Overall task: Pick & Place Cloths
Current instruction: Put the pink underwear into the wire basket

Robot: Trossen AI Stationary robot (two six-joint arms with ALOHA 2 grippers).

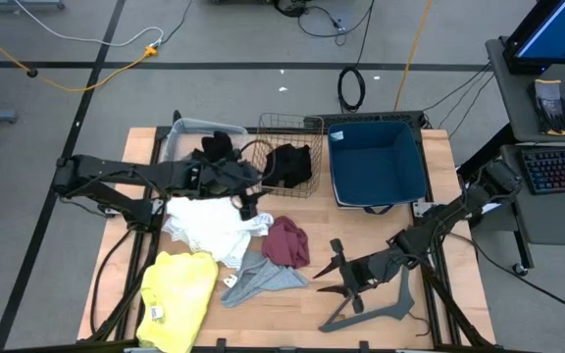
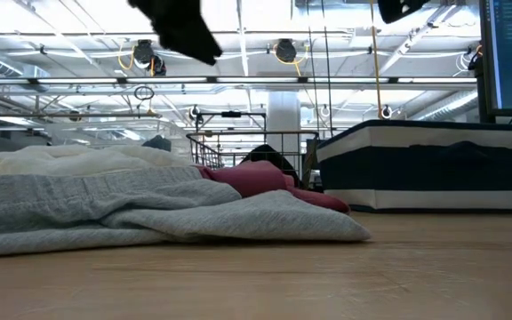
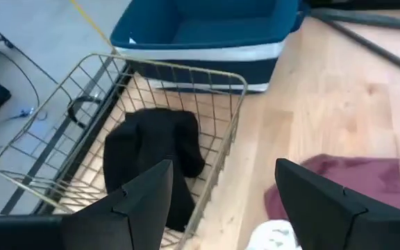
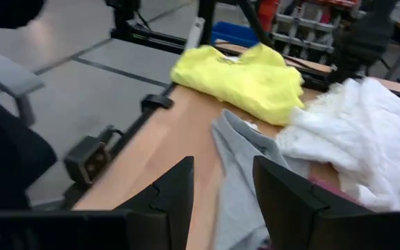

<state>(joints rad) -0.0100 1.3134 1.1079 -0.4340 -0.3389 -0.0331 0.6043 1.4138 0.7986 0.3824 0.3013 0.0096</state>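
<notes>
Your left gripper (image 3: 221, 201) hangs above the table just beside the near edge of the rectangular wire basket (image 1: 288, 126), with its two dark fingers (image 3: 144, 198) spread wide and nothing between them. Inside that basket you have a crumpled black fabric piece (image 1: 289, 164) lying against the mesh floor. Next to the basket stands the dark blue fabric bin with a white band (image 1: 378, 162).

Your right gripper (image 4: 221, 191) is held well above the front of the wooden tabletop (image 1: 361, 230), close to the grey plastic clothes hanger (image 1: 371, 304); its fingers stand a moderate way apart and hold nothing.

On the table's left half you see the large yellow garment (image 1: 178, 298) at the front corner, the large white garment (image 1: 214, 227) behind it, the grey cloth (image 1: 258, 279) spread flat beside them, and the maroon cloth (image 1: 287, 242) bunched up, touching both the white and the grey
</notes>
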